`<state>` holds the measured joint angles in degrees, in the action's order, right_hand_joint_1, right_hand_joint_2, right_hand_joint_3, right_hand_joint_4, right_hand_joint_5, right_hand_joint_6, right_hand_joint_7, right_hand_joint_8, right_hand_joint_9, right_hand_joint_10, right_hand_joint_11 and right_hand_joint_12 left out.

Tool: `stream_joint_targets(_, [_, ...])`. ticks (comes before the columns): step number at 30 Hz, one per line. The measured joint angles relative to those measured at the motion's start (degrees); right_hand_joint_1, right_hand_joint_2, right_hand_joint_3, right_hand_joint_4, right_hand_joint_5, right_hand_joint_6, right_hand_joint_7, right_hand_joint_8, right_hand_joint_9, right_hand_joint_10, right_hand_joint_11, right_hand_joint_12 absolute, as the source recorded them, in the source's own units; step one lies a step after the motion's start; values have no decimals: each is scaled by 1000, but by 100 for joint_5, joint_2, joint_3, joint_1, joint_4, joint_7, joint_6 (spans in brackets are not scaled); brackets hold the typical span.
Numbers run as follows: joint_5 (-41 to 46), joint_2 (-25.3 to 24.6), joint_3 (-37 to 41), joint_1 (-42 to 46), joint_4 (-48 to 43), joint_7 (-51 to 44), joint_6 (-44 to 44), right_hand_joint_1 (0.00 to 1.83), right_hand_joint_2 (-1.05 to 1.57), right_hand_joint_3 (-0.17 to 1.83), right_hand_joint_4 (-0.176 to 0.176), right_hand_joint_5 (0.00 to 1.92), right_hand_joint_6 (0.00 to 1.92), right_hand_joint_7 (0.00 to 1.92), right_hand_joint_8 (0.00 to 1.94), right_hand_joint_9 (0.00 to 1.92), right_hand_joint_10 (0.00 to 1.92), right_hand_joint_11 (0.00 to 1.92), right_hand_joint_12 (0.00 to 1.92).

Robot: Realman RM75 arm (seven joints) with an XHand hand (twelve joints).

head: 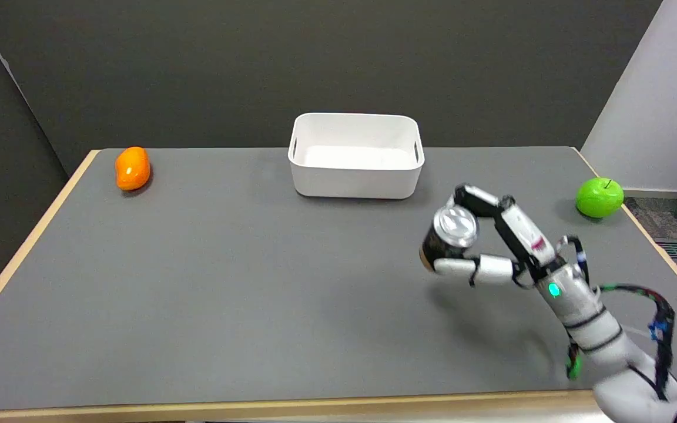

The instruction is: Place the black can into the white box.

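My right hand (500, 244) reaches in from the lower right and grips the black can (450, 235), whose silver top faces up towards the camera. Fingers wrap the can's far side and the thumb runs under its near side. The can is lifted off the grey table; its shadow lies below on the tabletop. The white box (356, 176) stands at the back middle of the table, open side up, with nothing visible inside. The can is to the right of the box and nearer to me, apart from it.
An orange fruit (132, 168) lies at the table's back left. A green apple (599, 197) sits near the right edge, behind my arm. The grey table (227, 282) has a light wooden rim. Cables hang along my forearm (638, 329).
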<state>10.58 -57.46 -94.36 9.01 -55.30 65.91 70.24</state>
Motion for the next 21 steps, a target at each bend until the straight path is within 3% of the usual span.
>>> stream_joint_targets(11, [166,-17,-159,-1449,-625,-952,-1635,1203,1085,315,-145,614,1469,910,1311,829,1329,658,1921])
stream_joint_targets(21, [227,-288,-825,-3261,74,-1662,-2771,1198,1091,306,-134,615,1471,901,1320,826,1331,625,1921])
